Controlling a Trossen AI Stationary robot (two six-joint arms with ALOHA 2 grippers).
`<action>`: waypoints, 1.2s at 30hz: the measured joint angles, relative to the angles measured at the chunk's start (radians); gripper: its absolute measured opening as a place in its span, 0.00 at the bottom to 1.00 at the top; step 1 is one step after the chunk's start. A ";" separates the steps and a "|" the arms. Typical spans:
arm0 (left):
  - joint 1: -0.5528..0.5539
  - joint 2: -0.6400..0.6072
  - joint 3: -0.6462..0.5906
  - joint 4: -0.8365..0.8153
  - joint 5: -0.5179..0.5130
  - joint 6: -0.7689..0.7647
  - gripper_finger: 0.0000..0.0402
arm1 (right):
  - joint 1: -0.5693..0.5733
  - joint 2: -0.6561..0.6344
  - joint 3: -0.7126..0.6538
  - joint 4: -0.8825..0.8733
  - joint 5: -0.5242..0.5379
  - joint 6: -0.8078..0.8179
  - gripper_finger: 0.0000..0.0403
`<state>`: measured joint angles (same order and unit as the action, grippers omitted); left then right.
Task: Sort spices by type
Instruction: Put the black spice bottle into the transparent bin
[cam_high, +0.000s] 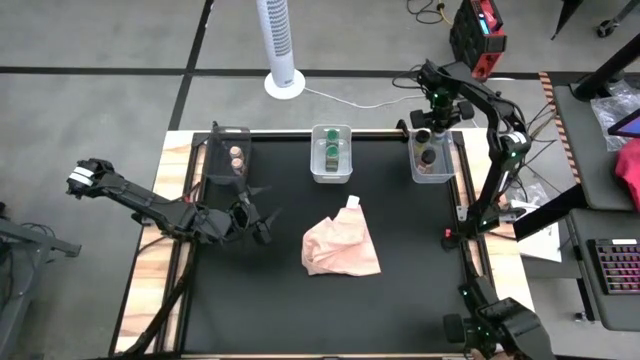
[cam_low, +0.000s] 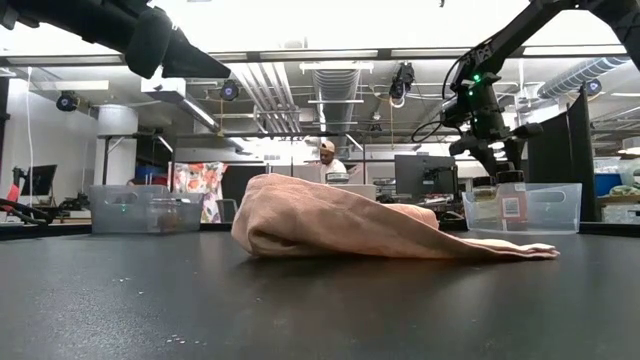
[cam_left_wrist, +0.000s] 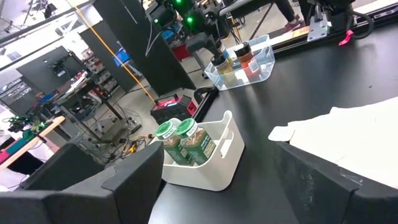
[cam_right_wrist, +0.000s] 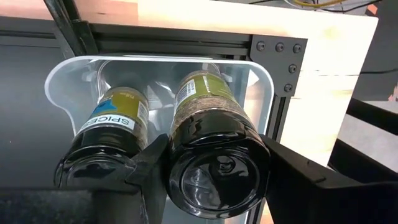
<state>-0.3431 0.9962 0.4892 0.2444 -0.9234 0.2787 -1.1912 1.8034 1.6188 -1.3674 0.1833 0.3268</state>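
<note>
Two clear bins and a white one between them stand along the table's far edge. The left bin (cam_high: 228, 155) holds tan-pink-lidded jars (cam_high: 237, 158). The middle bin (cam_high: 332, 172) holds two green-lidded jars (cam_left_wrist: 186, 140). The right bin (cam_high: 432, 172) holds a black-lidded jar (cam_right_wrist: 106, 143). My right gripper (cam_high: 430, 128) is over the right bin, shut on a second black-lidded jar (cam_right_wrist: 217, 168). My left gripper (cam_high: 258, 218) is open and empty above the mat, left of the pink cloth (cam_high: 340, 245). My right gripper pinches the black-lidded jar by its lid (cam_right_wrist: 186, 180), one finger on each side. The fingers come from above, pointing down. The jar hangs upright below them, its body down inside the right bin beside the other jar. Whether its base rests on the bin's floor, I cannot tell.
The crumpled pink cloth lies on the black mat at the middle, a white tag (cam_high: 353, 202) at its far edge. A white tower fan (cam_high: 281, 45) stands on the floor beyond the table. A person shows in the room behind (cam_low: 327, 155).
</note>
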 joint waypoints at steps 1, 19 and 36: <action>0.000 0.000 0.000 0.000 0.000 0.000 0.71 | 0.000 0.000 0.000 0.000 0.000 0.001 0.49; 0.000 0.000 -0.001 -0.003 0.025 0.000 0.71 | -0.007 0.000 0.013 -0.017 -0.048 -0.029 0.49; 0.000 0.000 -0.001 -0.009 0.025 0.002 0.71 | -0.004 0.008 0.011 -0.025 -0.024 -0.035 0.49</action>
<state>-0.3431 0.9962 0.4885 0.2356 -0.8980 0.2804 -1.1954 1.8114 1.6299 -1.3928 0.1593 0.2920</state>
